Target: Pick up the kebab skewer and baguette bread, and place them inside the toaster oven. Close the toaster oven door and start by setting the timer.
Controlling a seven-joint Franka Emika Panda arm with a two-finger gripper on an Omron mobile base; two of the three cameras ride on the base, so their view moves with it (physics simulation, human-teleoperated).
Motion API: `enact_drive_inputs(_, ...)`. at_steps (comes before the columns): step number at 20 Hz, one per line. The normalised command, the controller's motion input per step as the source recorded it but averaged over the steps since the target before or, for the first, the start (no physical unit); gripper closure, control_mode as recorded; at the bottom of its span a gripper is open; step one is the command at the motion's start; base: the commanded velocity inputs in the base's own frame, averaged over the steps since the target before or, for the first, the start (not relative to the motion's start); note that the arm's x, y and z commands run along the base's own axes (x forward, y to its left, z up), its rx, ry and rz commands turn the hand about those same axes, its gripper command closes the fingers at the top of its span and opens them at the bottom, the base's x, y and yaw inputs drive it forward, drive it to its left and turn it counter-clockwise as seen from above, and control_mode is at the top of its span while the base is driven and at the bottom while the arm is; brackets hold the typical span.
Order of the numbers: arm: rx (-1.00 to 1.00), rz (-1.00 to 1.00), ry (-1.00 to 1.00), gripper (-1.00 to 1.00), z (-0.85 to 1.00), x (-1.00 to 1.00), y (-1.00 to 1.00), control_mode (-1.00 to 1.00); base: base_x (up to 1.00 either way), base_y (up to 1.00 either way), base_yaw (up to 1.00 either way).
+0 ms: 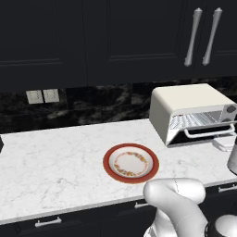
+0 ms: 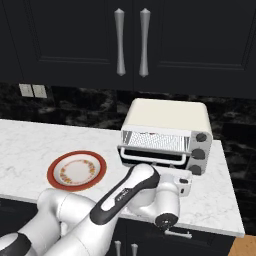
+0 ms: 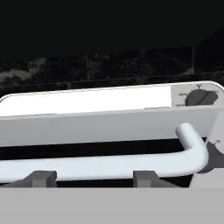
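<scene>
The cream-white toaster oven (image 1: 185,104) (image 2: 167,117) stands at the right of the counter. Its door (image 2: 155,151) hangs partly open, tilted forward, and the wire rack (image 2: 156,140) shows above it. In the hand view the door's silver bar handle (image 3: 100,166) runs across just above my gripper (image 3: 94,178). The gripper's two dark fingertips (image 3: 41,177) stand apart with nothing between them. My hand (image 2: 181,181) sits low in front of the door, close under the handle. The kebab skewer and the baguette bread are hidden.
A red-rimmed plate (image 1: 107,163) (image 2: 52,172) lies bare on the white marble counter (image 1: 51,162), left of the oven. Dark knobs (image 2: 199,153) line the oven's right side. Black cabinets hang above, and wall outlets (image 1: 42,96) sit at the back left.
</scene>
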Motion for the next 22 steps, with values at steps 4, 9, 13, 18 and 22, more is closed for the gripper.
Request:
enact_drive_inputs(4,0.00,0.03,0.00,-1.00,-0.04,0.42,0.00,-1.00,0.00,0.00,0.00)
enact_drive_inputs(9,0.00,0.02,0.00,-1.00,-0.05,0.37,0.00,-1.00,0.00,0.00,0.00)
enact_drive_inputs(13,0.00,0.02,0.00,-1.00,-0.06,0.36,0.00,-1.00,0.00,0.00,0.00)
enact_drive_inputs(18,0.00,0.01,0.00,-1.00,-0.10,0.31,0.00,-1.00,0.00,0.00,0.00)
enact_drive_inputs(22,0.00,0.00,0.00,-1.00,-0.11,0.26,0.00,-1.00,0.00,0.00,0.00)
